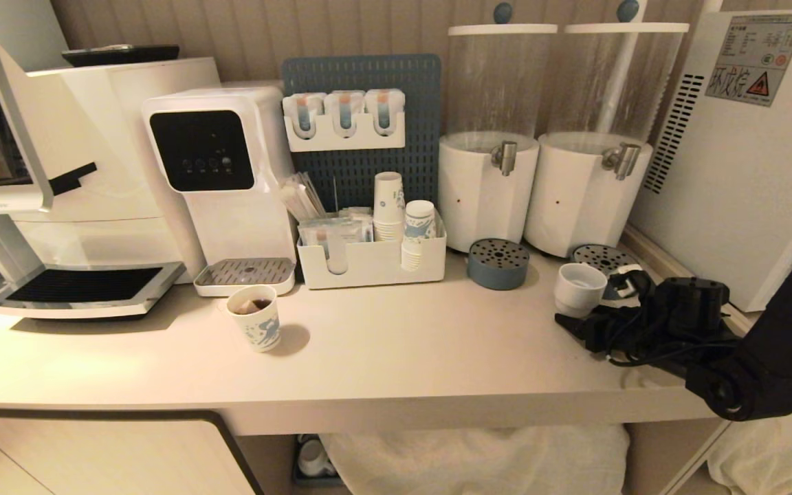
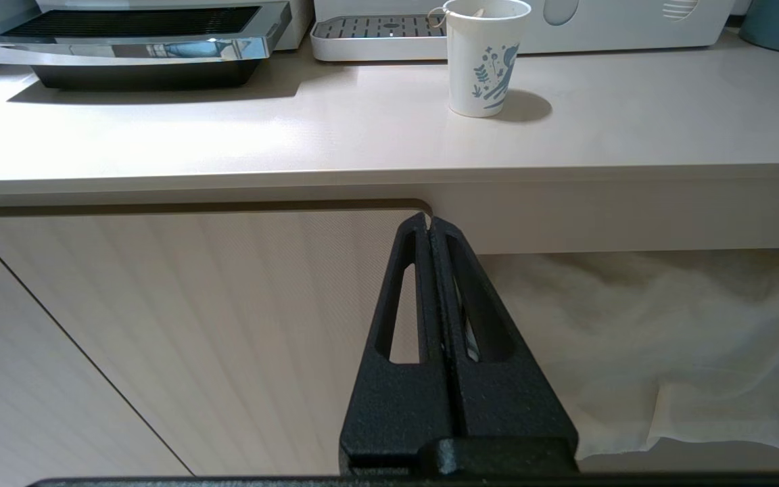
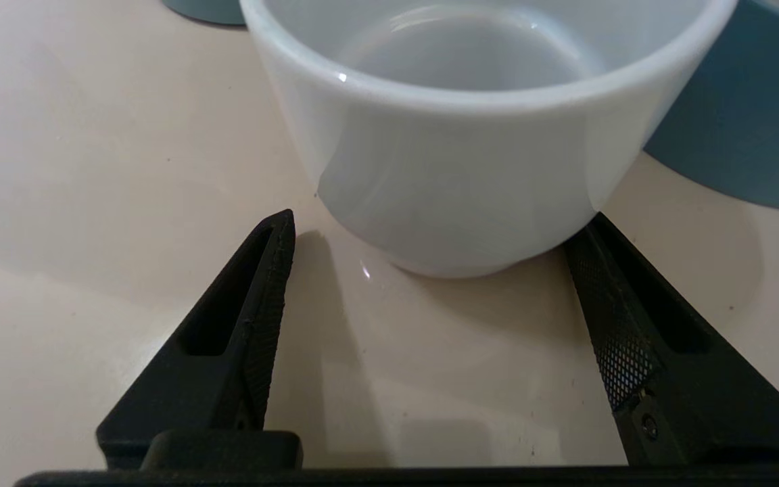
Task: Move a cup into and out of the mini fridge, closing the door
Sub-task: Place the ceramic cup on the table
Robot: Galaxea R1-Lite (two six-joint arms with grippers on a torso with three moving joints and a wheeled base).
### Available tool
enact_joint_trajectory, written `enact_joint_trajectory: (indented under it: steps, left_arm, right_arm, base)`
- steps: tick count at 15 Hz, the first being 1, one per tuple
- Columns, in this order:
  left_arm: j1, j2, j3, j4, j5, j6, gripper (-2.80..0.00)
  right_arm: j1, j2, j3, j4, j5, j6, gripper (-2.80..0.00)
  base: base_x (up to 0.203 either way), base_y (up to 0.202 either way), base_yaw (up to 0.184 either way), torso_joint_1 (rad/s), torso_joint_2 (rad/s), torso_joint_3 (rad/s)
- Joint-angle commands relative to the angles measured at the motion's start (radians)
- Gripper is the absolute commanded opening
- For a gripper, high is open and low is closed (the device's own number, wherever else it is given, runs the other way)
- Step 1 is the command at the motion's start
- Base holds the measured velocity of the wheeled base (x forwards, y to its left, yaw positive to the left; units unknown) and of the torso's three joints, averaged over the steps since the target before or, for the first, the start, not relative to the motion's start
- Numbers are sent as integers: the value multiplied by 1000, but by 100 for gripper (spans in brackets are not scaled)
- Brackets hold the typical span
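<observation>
The small white cup stands upright and empty on the counter, in front of the right drink dispenser. My right gripper is open and low over the counter. Its fingertips flank the base of the cup; one tip lies close against its side, the other stands apart. The right arm reaches in from the lower right. The mini fridge shows only its white side with a warning sticker; its door is out of view. My left gripper is shut and empty, parked below the counter edge before a cabinet front.
A blue-patterned paper cup with a tea bag stands left of centre. Two white drink dispensers with blue drip trays stand behind the cup. A white organizer with paper cups, a water machine and a coffee machine fill the back left.
</observation>
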Motion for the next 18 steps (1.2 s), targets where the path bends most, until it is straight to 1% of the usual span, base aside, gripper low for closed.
enact_joint_trajectory:
  steps: [1, 6, 9, 14, 16, 18]
  left_arm:
    - [0, 0, 2, 0, 0, 0, -280]
    - [0, 0, 0, 0, 0, 0, -280]
    - [0, 0, 2, 0, 0, 0, -280]
    - [0, 0, 0, 0, 0, -2, -280]
    - [0, 0, 1, 0, 0, -2, -280]
    - [0, 0, 1, 0, 0, -2, -280]
  right_arm:
    - [0, 0, 6, -4, 2, 0, 0]
    - [-2, -39, 60, -12, 24, -6, 0]
    - [-9, -68, 97, -19, 25, -13, 0]
    - [-16, -105, 228, -150, 28, -25, 0]
    - [-24, -148, 272, -174, 49, -24, 0]
    - [-30, -209, 322, -191, 54, -23, 0]
  base:
    - [0, 0, 0, 0, 0, 0]
    - [0, 0, 0, 0, 0, 0]
    - [0, 0, 0, 0, 0, 0]
    - [0, 0, 0, 0, 0, 0]
    - [0, 0, 0, 0, 0, 0]
    - [0, 0, 0, 0, 0, 0]
